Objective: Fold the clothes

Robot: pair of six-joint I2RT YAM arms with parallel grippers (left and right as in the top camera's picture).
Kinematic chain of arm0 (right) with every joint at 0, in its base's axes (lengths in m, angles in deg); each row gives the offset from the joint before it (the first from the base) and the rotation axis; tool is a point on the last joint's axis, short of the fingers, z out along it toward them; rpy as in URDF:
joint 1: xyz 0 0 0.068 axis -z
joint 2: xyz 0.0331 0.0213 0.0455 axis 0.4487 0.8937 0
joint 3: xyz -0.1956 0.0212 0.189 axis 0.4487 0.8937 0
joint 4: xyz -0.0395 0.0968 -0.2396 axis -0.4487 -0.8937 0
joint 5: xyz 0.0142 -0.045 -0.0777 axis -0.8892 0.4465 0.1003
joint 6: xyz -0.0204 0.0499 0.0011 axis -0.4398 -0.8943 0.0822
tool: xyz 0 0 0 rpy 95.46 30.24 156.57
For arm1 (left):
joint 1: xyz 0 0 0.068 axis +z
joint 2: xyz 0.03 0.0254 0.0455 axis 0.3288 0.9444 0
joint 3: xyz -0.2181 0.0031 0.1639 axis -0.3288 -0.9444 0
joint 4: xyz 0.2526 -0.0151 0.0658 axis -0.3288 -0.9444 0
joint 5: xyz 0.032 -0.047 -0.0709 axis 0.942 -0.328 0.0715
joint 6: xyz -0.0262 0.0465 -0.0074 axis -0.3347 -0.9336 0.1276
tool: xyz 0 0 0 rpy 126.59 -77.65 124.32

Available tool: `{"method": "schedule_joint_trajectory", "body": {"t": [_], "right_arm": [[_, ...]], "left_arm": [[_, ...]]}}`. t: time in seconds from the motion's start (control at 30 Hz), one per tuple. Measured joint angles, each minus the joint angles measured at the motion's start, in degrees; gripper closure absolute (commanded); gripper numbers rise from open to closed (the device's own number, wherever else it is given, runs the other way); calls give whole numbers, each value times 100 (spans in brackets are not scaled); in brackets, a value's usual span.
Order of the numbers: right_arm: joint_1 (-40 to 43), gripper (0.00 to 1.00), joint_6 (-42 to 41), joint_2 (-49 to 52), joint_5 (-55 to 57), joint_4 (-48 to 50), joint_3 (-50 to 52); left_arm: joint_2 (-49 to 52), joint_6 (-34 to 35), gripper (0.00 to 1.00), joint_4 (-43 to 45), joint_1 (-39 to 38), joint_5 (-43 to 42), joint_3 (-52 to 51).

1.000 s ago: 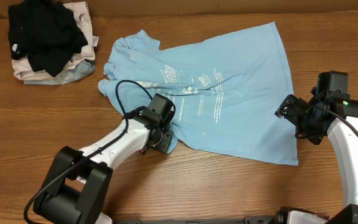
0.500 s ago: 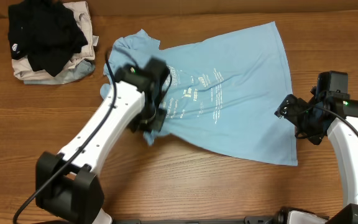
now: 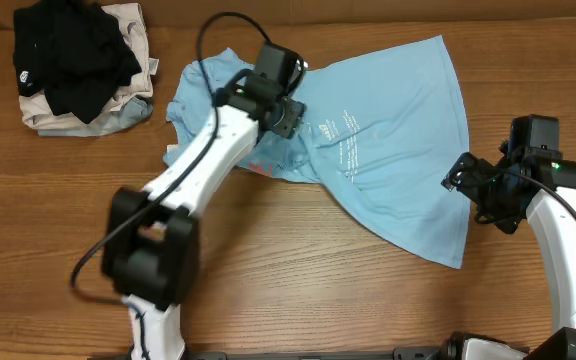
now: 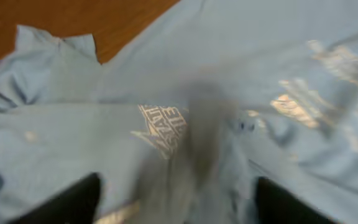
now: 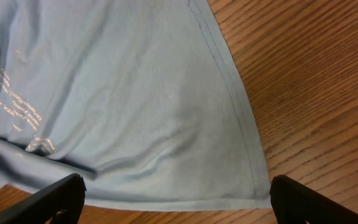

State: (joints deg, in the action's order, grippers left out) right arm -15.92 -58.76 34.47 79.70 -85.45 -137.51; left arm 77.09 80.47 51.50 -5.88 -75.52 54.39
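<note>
The light blue T-shirt (image 3: 398, 130) lies across the middle of the table, white lettering up. Its near-left part is folded over, and a small red mark (image 3: 261, 168) shows at the fold. My left gripper (image 3: 286, 112) reaches far over the shirt's upper middle. In the blurred left wrist view its fingers (image 4: 179, 205) stand apart, with a raised ridge of the shirt (image 4: 104, 137) between them. My right gripper (image 3: 465, 183) is open and empty beside the shirt's right hem. In the right wrist view its jaws (image 5: 176, 199) straddle the hem corner of the shirt (image 5: 135, 93).
A black garment (image 3: 73, 60) with a small white logo lies on beige and grey-blue clothes (image 3: 128, 118) at the far left. The wooden table (image 3: 298, 290) shows in front of the shirt. A cardboard wall runs along the back edge.
My left arm has swept from the shirt's near-left hem to its upper middle. The near-left part of the shirt has come over with it. The right arm has not moved.
</note>
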Motion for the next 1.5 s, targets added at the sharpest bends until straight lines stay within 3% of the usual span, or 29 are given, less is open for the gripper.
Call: {"method": "schedule_joint_trajectory", "body": {"t": [0.07,0.3,0.37,0.5,0.67,0.8,0.97,1.07,1.13,1.17,1.33,1.5], "right_arm": [[0,1,-2,0,2,15,0],[0,1,20,2,4,225,0],[0,1,22,2,4,321,0],[0,1,20,4,0,422,0],[0,1,17,4,2,568,0],[0,1,17,7,0,588,0],[0,1,17,7,2,627,0],[0,1,17,7,0,654,0],[0,1,20,7,2,662,0],[0,1,17,7,2,667,0],[0,1,15,7,2,671,0],[-2,1,17,7,2,671,0]], "left_arm": [[367,11,0,-9,2,68,0],[450,160,0,-1565,11,-66,651],[286,131,11,-1615,11,-343,820],[240,-402,18,-1714,0,-1268,922],[946,-859,20,-2006,-68,-1714,946],[1349,-990,14,-2044,-81,-1788,925],[1379,-1154,20,-2017,-81,-1792,925],[1384,-1161,38,-1862,-81,-1810,925],[1384,-1130,64,-1740,-81,-1812,925],[1384,-1126,71,-1727,-81,-1812,925],[1384,-1113,96,-1720,-140,-1812,925],[1384,-1115,96,-1720,-225,-1810,925]]}}
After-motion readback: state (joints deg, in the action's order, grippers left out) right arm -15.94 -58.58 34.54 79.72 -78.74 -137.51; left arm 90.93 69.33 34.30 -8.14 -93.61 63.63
